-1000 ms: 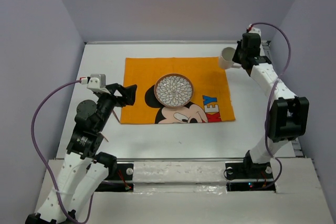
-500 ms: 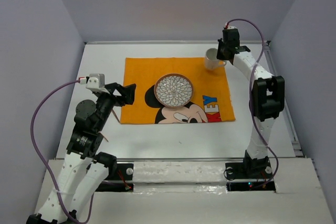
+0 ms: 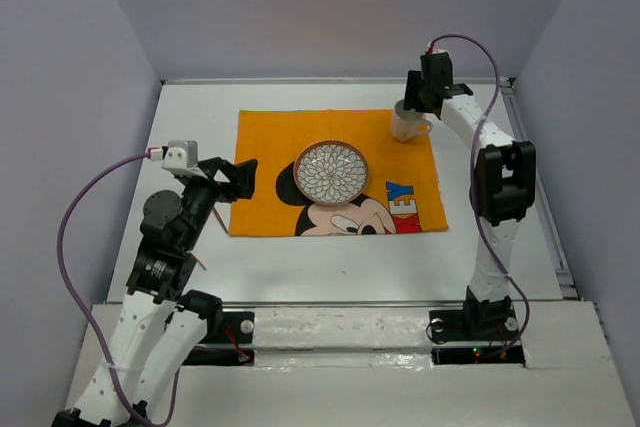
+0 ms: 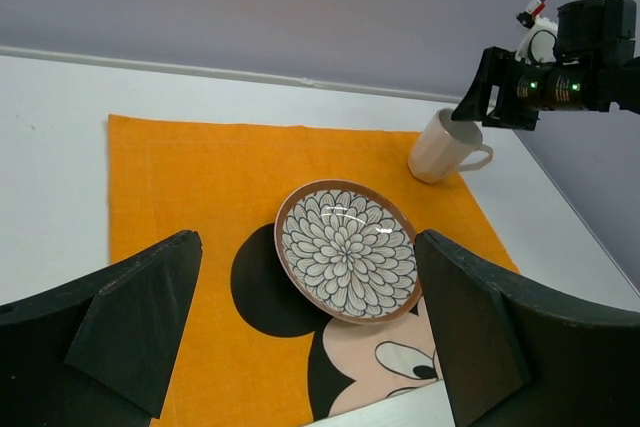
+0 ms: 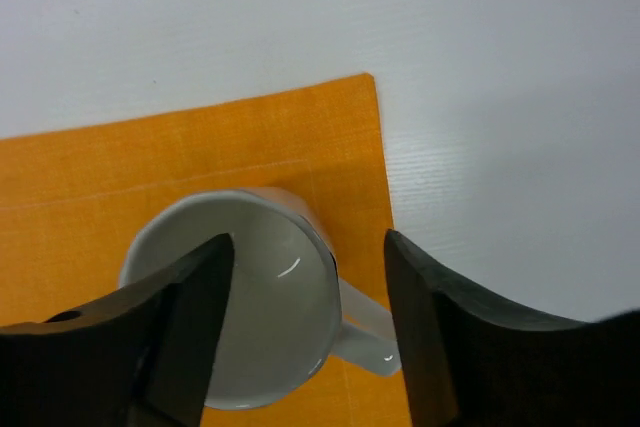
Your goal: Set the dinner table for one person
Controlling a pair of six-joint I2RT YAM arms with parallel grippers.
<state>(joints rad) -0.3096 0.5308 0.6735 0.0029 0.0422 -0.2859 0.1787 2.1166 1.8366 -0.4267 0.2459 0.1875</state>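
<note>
A white mug stands on the far right corner of the orange Mickey Mouse mat, its handle toward the right. My right gripper hovers just above it, open; in the right wrist view its jaws straddle the mug rim and handle without gripping. A flower-patterned plate lies at the mat's middle. My left gripper is open at the mat's left edge, nothing between its fingers. The white dinner table carries it all.
Grey walls close in the table on three sides. A metal rim runs along the far edge. In the left wrist view the plate, mug and right gripper lie ahead on the mat.
The right arm carried the mug leftward from the bare table onto the mat's far right corner, then opened its jaws and let it go. The left arm stayed still.
</note>
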